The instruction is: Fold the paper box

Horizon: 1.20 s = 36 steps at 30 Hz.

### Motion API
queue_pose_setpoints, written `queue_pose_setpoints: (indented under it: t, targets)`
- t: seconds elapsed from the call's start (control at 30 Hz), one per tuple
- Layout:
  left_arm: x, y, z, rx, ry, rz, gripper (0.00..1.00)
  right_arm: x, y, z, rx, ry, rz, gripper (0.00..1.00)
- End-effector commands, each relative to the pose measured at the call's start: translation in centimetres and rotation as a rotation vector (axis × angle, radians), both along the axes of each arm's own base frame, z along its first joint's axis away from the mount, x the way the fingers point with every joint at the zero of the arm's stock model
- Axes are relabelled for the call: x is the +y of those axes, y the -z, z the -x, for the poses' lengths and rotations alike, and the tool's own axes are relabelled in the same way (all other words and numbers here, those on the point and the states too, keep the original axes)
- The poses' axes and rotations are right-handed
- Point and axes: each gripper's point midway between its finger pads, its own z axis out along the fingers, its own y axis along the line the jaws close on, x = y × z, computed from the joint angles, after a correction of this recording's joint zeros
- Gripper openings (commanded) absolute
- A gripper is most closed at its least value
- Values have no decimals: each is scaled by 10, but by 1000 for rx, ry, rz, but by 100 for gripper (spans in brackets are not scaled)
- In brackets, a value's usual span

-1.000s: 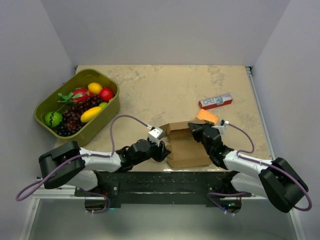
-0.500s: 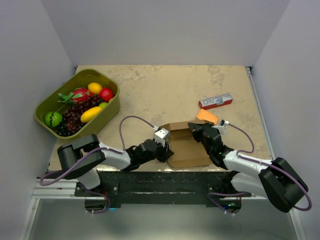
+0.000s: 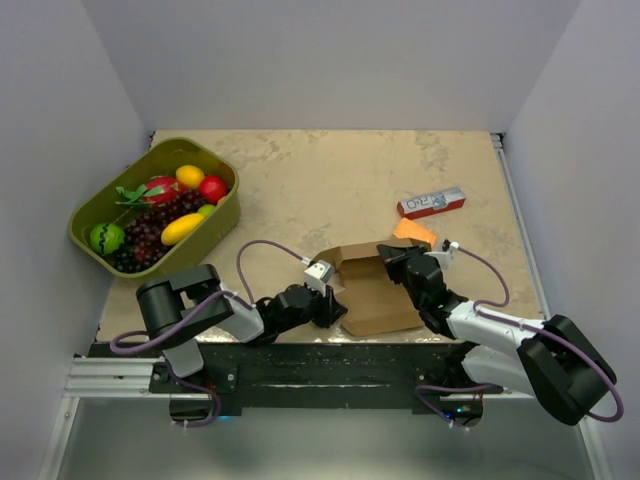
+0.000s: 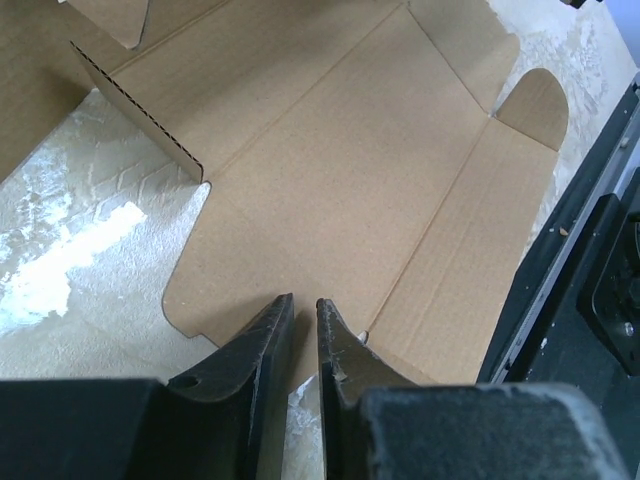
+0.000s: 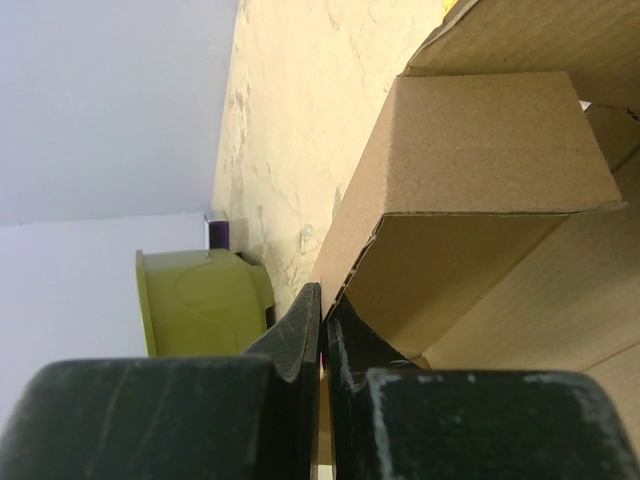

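**A:** Where is the paper box found?

**B:** The paper box [image 3: 378, 295] is seen on the table [image 3: 320, 180], close to the near edge, between the 2 grippers. Most of the sheet is laid flat, with creases and a rounded tab shown in the left wrist view. A panel at its far side is raised upright.

**A:** How is the left gripper [image 4: 302, 303] held?

**B:** It is lowered to the near left edge of the sheet. Its jaws are set narrow, with only a slim gap left between them. Whether the edge of the cardboard is caught in that gap cannot be told.

**A:** And the right gripper [image 5: 322, 300]?

**B:** Its jaws are pressed together. The tips are placed right beside the raised panel at the far right corner. A grip on the cardboard cannot be made out.

**A:** What else is seen?

**B:** A green tub [image 3: 215, 225] filled with toy fruit is set at the far left. An orange block [image 3: 413, 232] is found just beyond the box, and a red-and-white carton [image 3: 431, 203] is placed a little farther back.
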Motion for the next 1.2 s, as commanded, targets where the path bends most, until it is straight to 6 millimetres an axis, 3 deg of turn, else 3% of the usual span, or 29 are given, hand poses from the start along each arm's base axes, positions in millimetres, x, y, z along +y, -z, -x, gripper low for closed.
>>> queue_pose_setpoints:
  t: [0.0,0.07,0.1,0.13,0.17,0.3,0.43,0.5,0.67,0.83,0.87,1.0,1.17]
  targets:
    - [17,23,7,47,-16,-92,21,-11,11,1,25,32,91,0]
    - [17,13,4,16,-18,-85,23,-13,10,1,23,37,93,0]
    - [15,-2,1,-11,-17,-63,25,-13,9,1,22,38,94,0]
    - [16,-9,-2,-32,-24,-59,29,-13,8,2,18,38,92,0]
    - [15,-18,-5,-66,-19,-62,39,-14,8,2,19,41,93,0]
    - [18,-69,-16,-171,-34,-45,55,-15,6,2,16,46,93,0]
    - [35,-98,-23,-224,-52,-45,61,-15,4,2,11,43,88,0]
    - [54,-104,-30,-236,-91,-59,62,-15,3,2,9,43,86,0]
    - [111,-102,-68,-201,-282,-64,62,-14,5,3,11,41,85,0]
    - [129,-91,-89,-180,-363,-111,61,-13,6,2,15,37,84,0]
    - [133,-81,-93,-160,-377,-136,61,-13,6,3,16,37,84,0]
    - [133,-61,-105,-129,-387,-179,59,-13,5,2,12,37,82,0]
    - [105,-48,-112,-125,-283,-162,56,-12,4,1,11,35,85,0]
